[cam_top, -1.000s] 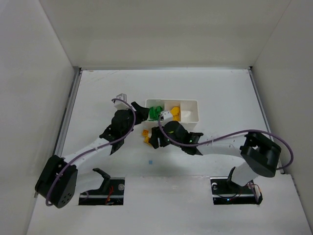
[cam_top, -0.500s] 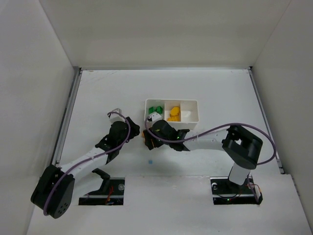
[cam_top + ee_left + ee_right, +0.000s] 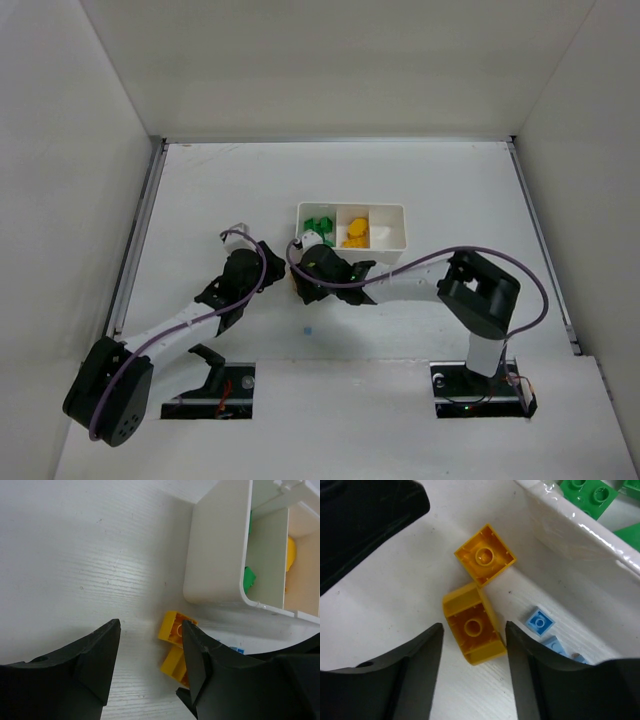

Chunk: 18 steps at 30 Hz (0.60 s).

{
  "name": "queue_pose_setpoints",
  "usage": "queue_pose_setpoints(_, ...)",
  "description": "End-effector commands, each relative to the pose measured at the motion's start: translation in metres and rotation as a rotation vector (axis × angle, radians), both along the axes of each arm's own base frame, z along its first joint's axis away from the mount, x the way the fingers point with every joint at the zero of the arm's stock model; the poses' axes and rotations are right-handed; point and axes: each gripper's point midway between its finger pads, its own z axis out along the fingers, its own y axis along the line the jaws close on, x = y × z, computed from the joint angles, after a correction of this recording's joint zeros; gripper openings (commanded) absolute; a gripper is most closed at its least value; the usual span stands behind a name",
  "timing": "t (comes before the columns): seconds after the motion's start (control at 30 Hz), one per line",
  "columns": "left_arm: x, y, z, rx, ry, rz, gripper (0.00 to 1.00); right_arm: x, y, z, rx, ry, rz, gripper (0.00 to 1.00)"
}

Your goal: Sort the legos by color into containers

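Left arm [image 3: 180,320] stretched toward 1 o'clock, left gripper [image 3: 150,630] parted over bare table [image 3: 75,555], right arm [image 3: 420,285] reaching toward 9 o'clock, right gripper [image 3: 474,629] straddling a yellow brick [image 3: 471,642], cannot tell whether clamped, second yellow brick [image 3: 485,556] at its 12 o'clock, both just off the white tray [image 3: 385,246] at its 7 o'clock corner, green bricks [image 3: 320,222] in the left compartment.

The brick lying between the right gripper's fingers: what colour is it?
The brick is yellow-orange; the right wrist view shows it best.

Left arm [image 3: 180,320] and right arm [image 3: 412,285] converging, jaws parted
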Motion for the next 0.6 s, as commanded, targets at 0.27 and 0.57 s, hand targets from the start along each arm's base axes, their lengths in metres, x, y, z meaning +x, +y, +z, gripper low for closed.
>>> queue_pose_setpoints(0.27, -0.004, -0.005, -0.002, 0.011, 0.005, -0.04, 0.49, -0.008, 0.009, 0.03, 0.049, -0.044, 0.031, 0.26)
queue_pose_setpoints(0.57, -0.004, -0.019, -0.001, 0.065, -0.006, -0.1, 0.5, -0.013, -0.018, 0.116, 0.224, -0.13, 0.03, 0.27)
